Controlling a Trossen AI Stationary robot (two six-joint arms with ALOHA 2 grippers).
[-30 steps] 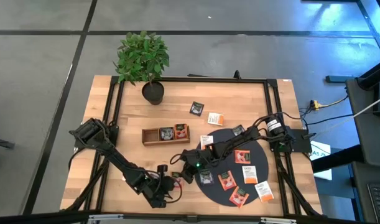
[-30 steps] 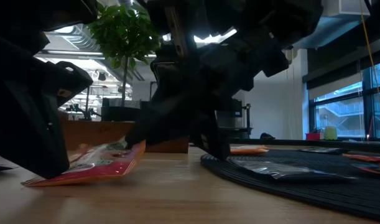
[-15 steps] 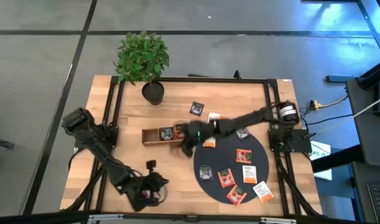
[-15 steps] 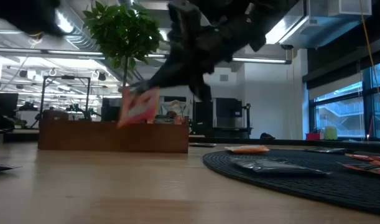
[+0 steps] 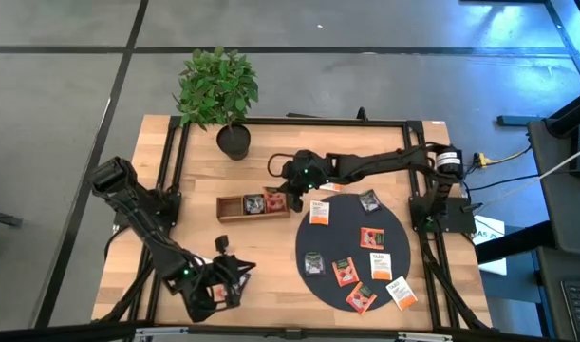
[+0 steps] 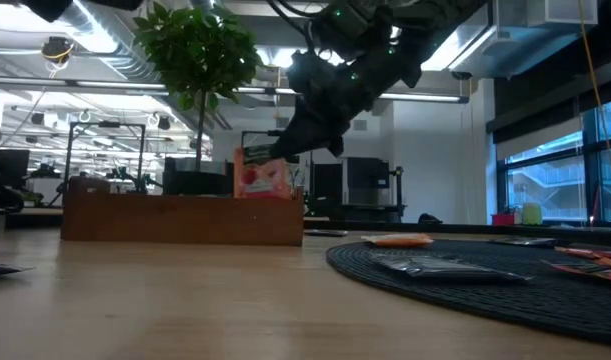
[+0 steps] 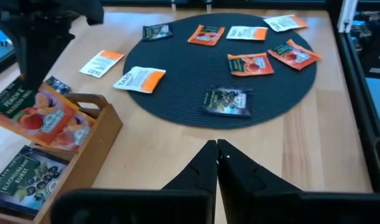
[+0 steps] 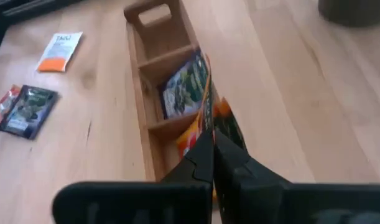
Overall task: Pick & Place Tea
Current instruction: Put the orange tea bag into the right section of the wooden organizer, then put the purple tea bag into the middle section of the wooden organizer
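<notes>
Holding a red-orange tea sachet [image 8: 209, 106] pinched between its fingers, the right gripper [image 5: 288, 187] hangs over the end compartment of the wooden tray [image 5: 231, 208], the one nearest the round black mat [image 5: 396, 249]. The sachet stands on edge, its lower part still above that compartment, where other red-orange packets already lie. The middle compartment holds a dark sachet with green print [image 8: 185, 91]; the far compartment, with its cut-out handle, shows bare wood. The tray is a long, straight-walled box of pale brown timber on the planked counter [image 5: 176, 247]. The mat is woven in fine concentric ribs and carries flat, glossy square sachets in orange, white and dark grey. The left gripper [image 5: 220, 285] hovers near the counter's front edge, its fingers pressed together on nothing.
</notes>
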